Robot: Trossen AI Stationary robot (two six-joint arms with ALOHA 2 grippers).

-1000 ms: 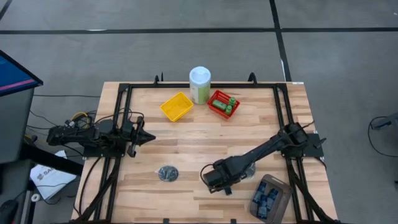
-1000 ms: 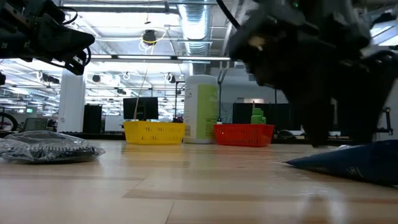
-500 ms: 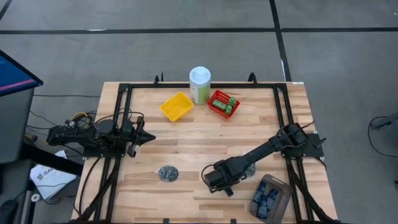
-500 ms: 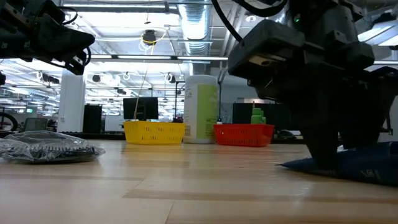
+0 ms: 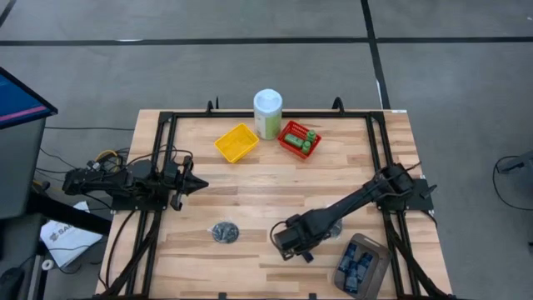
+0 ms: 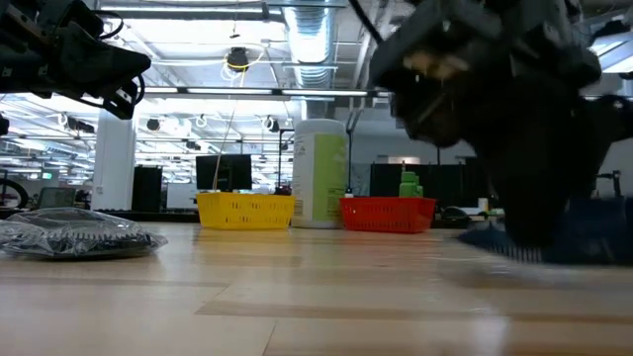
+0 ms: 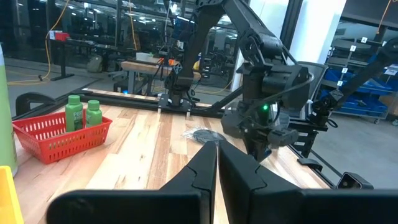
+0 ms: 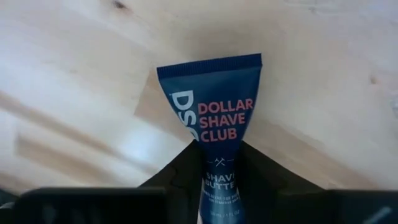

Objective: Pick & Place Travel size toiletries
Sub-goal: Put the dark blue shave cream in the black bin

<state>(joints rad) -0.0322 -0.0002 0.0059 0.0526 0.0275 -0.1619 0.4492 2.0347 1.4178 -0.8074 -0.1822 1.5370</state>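
Right gripper (image 8: 219,163) pinching navy tube (image 8: 214,99) just off table (image 8: 74,74); left gripper (image 7: 217,163) hovering clenched, empty.

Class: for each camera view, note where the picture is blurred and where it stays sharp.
Low view: the right gripper is smeared, the yellow basket crisp. Right wrist view: the navy tube print reads sharply, the wood looks streaked. High view: evenly sharp.

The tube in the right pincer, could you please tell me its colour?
The tube is dark navy with pinkish-red lettering, clearest in the right wrist view.
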